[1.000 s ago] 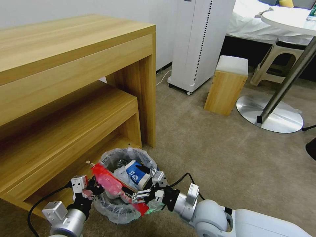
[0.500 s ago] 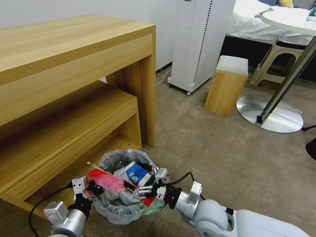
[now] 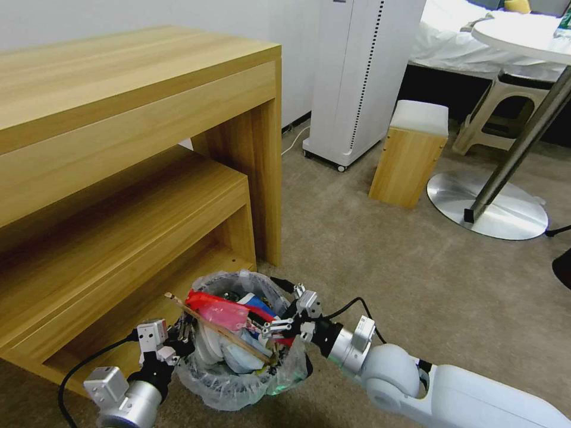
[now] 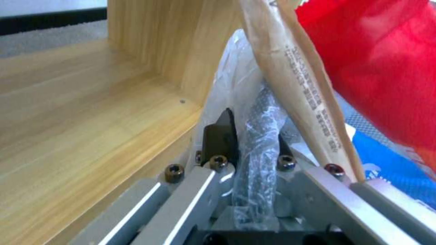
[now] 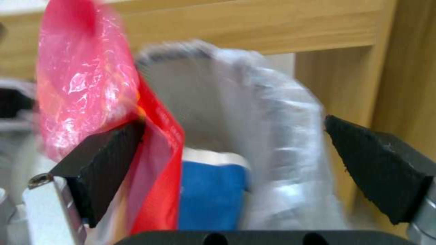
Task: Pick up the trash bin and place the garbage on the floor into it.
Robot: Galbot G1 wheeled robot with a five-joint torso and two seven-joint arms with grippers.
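Observation:
The black trash bin [image 3: 279, 371] with its clear bag liner [image 3: 221, 397] stands on the carpet at the foot of the wooden bench. My left gripper [image 3: 183, 334] is shut on its near-left rim; the left wrist view shows the gripper [image 4: 252, 139] pinching the liner-covered rim [image 4: 257, 160]. Garbage fills the bin: a red wrapper [image 3: 219, 309], a wooden stick [image 3: 229, 336] lying across the top, a blue-white cup [image 3: 260, 305] and pale items beneath. My right gripper [image 3: 286, 312] stands open over the bin's right side. In the right wrist view the gripper [image 5: 240, 166] is open, with the red wrapper [image 5: 86, 85] against one pad [image 5: 104, 160].
A two-level wooden bench [image 3: 137, 178] stands close on the left, right behind the bin. Farther off are a white tower unit [image 3: 357, 83], a small wooden stool [image 3: 410, 154] and a round table's metal base [image 3: 488, 211]. Open carpet [image 3: 369, 267] lies to the right.
The red wrapper and stick have moved farther over the bin, and they now rest on the heap inside. The bin with both grippers has shifted slightly to the right.

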